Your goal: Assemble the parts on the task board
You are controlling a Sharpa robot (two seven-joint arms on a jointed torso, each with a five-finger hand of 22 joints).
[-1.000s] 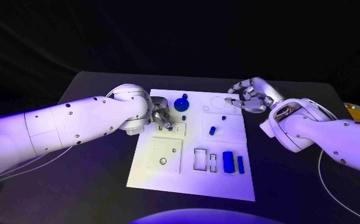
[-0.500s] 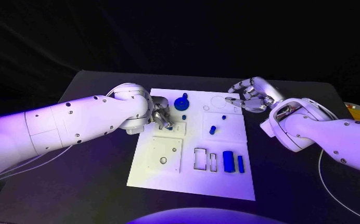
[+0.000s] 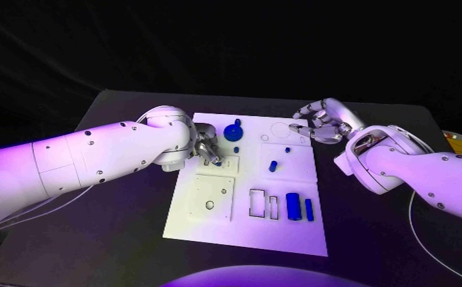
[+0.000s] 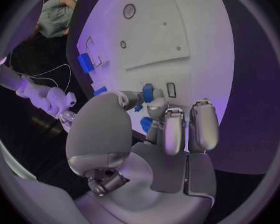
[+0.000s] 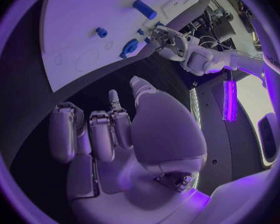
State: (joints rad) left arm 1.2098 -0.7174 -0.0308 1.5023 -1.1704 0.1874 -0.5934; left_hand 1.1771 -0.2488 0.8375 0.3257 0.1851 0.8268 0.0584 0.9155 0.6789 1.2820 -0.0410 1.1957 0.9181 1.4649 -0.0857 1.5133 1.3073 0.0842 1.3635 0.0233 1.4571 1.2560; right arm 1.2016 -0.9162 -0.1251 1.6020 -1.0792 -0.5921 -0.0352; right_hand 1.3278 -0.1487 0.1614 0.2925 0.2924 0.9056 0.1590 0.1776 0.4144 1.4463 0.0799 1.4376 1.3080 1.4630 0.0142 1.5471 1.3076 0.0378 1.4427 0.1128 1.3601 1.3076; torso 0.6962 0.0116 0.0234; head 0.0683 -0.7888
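Observation:
The white task board (image 3: pixel 246 230) lies mid-table. On it are a blue gear-like part (image 3: pixel 233 132), a small blue peg (image 3: pixel 236 149), an oblong blue part (image 3: pixel 272 165) and two blue blocks (image 3: pixel 292 207). My left hand (image 3: pixel 207 150) reaches over the board's left edge, fingertips down by two small slots. In the left wrist view its thumb and one finger meet beside a small blue part (image 4: pixel 147 92) next to a slot (image 4: pixel 170 89); whether they pinch it is unclear. My right hand (image 3: pixel 324 123) hovers off the board's far right corner, fingers curled in on nothing (image 5: pixel 115 129).
A square white plate with a round hole (image 3: pixel 210 200) sits in the board's near left. Rectangular cut-outs (image 3: pixel 258 203) lie beside the blue blocks. Black table (image 3: pixel 115 220) surrounds the board. A small orange thing (image 3: pixel 449 139) shows at the right edge.

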